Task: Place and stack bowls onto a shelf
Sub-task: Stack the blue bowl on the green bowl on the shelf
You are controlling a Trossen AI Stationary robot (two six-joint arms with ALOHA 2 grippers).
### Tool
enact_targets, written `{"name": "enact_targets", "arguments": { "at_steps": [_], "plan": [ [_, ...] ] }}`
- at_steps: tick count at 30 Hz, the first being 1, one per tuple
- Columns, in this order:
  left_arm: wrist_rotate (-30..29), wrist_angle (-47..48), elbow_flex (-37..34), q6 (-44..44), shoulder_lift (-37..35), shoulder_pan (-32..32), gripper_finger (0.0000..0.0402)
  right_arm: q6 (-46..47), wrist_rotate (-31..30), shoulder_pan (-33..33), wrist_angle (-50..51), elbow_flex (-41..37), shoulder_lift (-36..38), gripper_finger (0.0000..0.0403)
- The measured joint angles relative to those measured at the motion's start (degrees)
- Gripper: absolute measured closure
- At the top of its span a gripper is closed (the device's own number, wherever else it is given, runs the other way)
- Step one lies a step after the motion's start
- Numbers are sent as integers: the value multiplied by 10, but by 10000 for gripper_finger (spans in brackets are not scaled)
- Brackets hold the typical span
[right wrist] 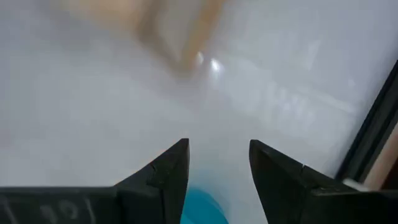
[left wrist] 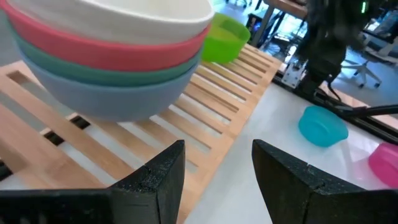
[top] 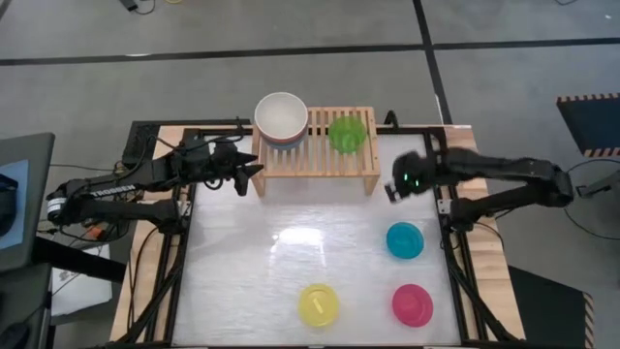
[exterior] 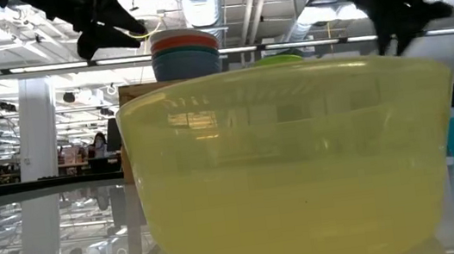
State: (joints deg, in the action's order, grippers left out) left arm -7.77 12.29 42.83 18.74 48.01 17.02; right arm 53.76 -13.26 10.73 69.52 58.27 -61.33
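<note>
The light-wood shelf (top: 315, 153) stands at the table's far edge. On its left end sits a stack of large bowls (top: 281, 118), cream white on top, then red, teal and slate blue (left wrist: 118, 81). The lime green bowl (top: 346, 133) stands on the slats to the right. Cyan (top: 404, 239), yellow (top: 318, 304) and magenta (top: 412, 304) bowls sit upright on the table. My left gripper (top: 254, 176) hovers open at the shelf's left end, near the stack. My right gripper (top: 394, 190) is open, right of the shelf, above the table, with the cyan bowl (right wrist: 202, 208) just below.
The white tabletop (top: 320, 242) is bare between the shelf and the three small bowls. Black frame rails (top: 455, 262) run along both sides. In the low view the yellow bowl (exterior: 292, 162) fills the foreground. A room with desks lies beyond.
</note>
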Motion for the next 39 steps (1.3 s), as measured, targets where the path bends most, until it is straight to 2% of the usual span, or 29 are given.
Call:
{"name": "enact_targets", "arguments": {
  "at_steps": [4,9,12,17,21,27,32,36,39],
  "plan": [
    [-6,-2,0,-16,0,-3,230,4,41,-53,-10,-100,7,211],
    [10,-2,0,-4,0,-3,230,21,107,-92,-76,-195,7,211],
    [28,-1,0,11,0,-4,230,32,139,-112,-121,-228,7,211],
    [22,3,0,20,0,-22,230,34,150,-131,-160,-259,0,213],
    [-3,3,0,20,0,-39,230,39,151,-132,-162,-282,1,245],
    [-30,4,0,26,0,-51,230,52,174,-132,-166,-283,4,375],
    [-37,6,0,28,0,-52,230,62,179,-133,-132,-230,14,374],
    [-41,9,0,23,0,-52,230,33,161,-130,-101,-170,19,379],
    [-48,9,0,14,0,-52,230,4,160,-112,-102,-160,17,379]
  ]
}}
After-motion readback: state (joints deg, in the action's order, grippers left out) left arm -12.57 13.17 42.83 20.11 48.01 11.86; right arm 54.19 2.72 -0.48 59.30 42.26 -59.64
